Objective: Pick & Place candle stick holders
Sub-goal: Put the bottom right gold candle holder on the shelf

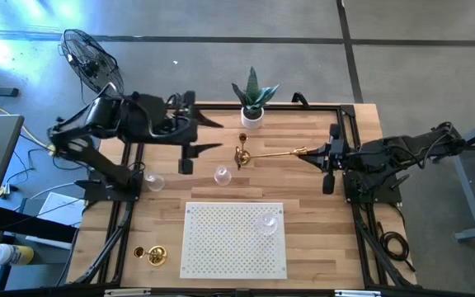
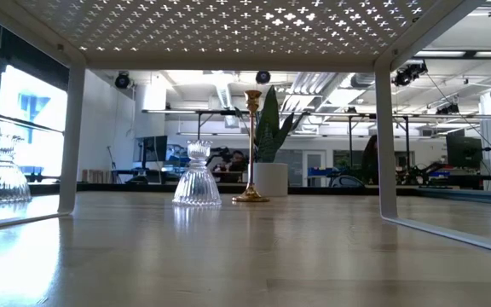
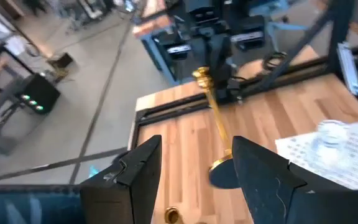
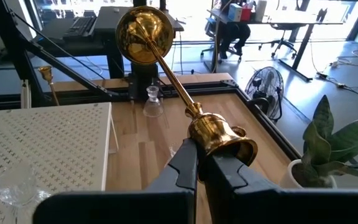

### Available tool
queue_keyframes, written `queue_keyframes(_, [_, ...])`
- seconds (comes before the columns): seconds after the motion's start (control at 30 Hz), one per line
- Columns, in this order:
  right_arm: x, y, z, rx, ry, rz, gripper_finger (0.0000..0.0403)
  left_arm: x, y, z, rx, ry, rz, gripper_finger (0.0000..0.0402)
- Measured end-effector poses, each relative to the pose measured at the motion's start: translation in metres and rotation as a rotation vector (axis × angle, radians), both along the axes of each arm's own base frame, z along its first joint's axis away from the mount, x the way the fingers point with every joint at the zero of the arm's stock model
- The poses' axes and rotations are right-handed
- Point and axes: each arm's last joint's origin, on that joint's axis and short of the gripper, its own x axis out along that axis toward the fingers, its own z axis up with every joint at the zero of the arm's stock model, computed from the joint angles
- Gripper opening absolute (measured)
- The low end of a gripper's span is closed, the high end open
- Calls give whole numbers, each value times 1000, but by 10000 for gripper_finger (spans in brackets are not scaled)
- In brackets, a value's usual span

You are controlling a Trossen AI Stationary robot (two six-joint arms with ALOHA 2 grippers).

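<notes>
we see a pale wood-plank worktop with a black frame, standing on a grey floor; a fan stands off the far-left corner, and the low view looks into a lit workshop. a white perforated mat on legs occupies the near centre, and a white pot with a green plant sits at the far edge.

the right pincer is clamped on a tall brass candle stick holder, gripping it at its cup end. it is a slim shiny rod with a round flared base; its long axis lies level, base pointing toward the left arm. a second brass holder stands upright just beside that base.

the left pincer hovers with its fingers apart, holding nothing.
</notes>
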Motion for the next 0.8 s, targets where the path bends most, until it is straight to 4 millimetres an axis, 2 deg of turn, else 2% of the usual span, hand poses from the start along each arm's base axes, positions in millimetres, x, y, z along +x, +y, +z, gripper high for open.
queue_keyframes(0.1, [1,0,0,9,0,-3,0,13,-6,8,-1,47,14,191])
queue_keyframes(0.17, [3,1,-1,12,1,-10,0,28,-8,-3,20,94,74,191])
queue_keyframes(0.27, [10,1,-2,14,-3,-14,0,38,-7,-20,88,182,142,191])
queue_keyframes(0.47, [33,-4,-6,5,-2,-28,0,55,-3,-32,70,206,212,191])
queue_keyframes(0.67, [54,-17,-15,33,27,-5,0,55,-6,-29,6,185,145,191])
queue_keyframes(0.8, [67,-25,-19,60,27,35,0,56,-7,-33,-54,222,110,191])
